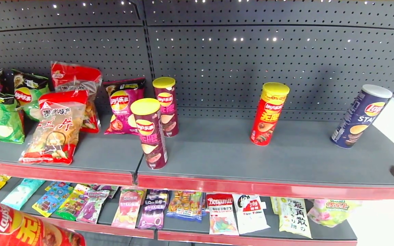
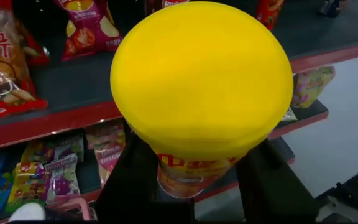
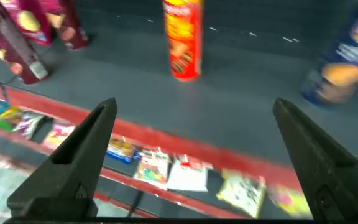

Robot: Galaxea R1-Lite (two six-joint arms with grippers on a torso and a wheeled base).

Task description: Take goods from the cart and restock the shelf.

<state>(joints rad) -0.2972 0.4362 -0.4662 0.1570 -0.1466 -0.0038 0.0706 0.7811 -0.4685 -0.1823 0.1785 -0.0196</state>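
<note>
My left gripper (image 2: 201, 186) is shut on a red chip can with a yellow lid (image 2: 201, 81), its dark fingers (image 2: 135, 186) pressing on either side of the can's body. That held can (image 1: 12, 229) lies low at the left, below the level of the upper shelf (image 1: 251, 160). My right gripper (image 3: 194, 109) is open with nothing between its fingers, hovering in front of the shelf's red front edge (image 3: 166, 140), at the right end. A red can (image 1: 268, 114) and a blue can (image 1: 361, 116) stand upright on the shelf's right half.
Two maroon cans (image 1: 150, 133) (image 1: 166, 106) stand mid-shelf, with chip bags (image 1: 55, 126) to their left. Bare shelf lies between the maroon, red and blue cans. The lower shelf (image 1: 333, 232) holds several flat snack packets.
</note>
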